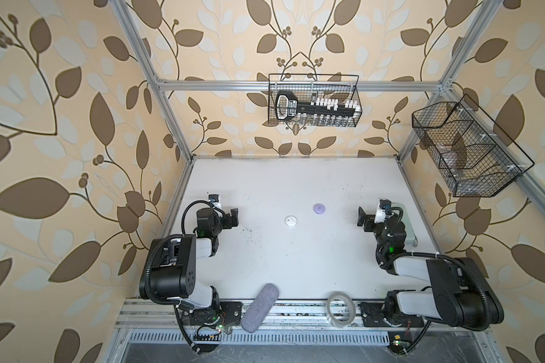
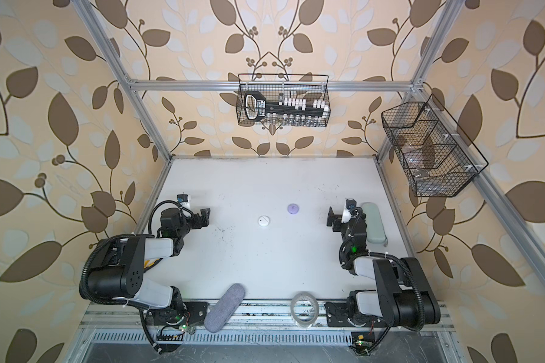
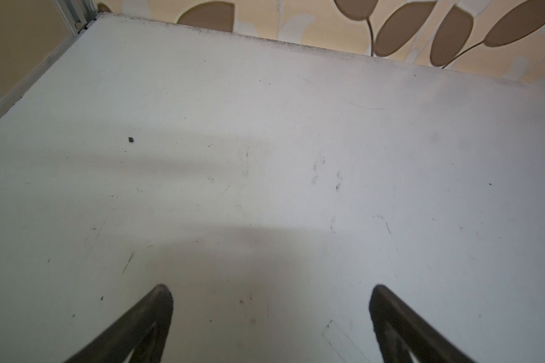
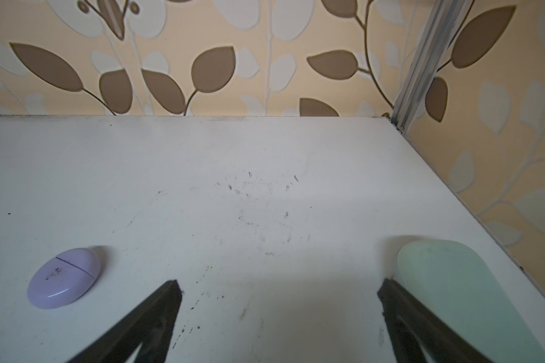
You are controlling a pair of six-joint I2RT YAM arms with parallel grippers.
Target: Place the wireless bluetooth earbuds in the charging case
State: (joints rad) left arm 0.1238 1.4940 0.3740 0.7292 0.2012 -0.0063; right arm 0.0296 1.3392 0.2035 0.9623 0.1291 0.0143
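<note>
Lilac charging case (image 1: 320,208) and white charging case (image 1: 291,220) sit mid-frame on the surface (image 1: 296,267); we see both jaws released, empty.

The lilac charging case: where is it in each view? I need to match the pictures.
In a top view: lilac case mid-table, behind and right of the white case.
In a top view: same spot.
Left wrist: not in it.
Right wrist: outside the open right gripper, opposite the mint case.
Shared landmark: the mint case, beside the right arm in both top views.
</note>
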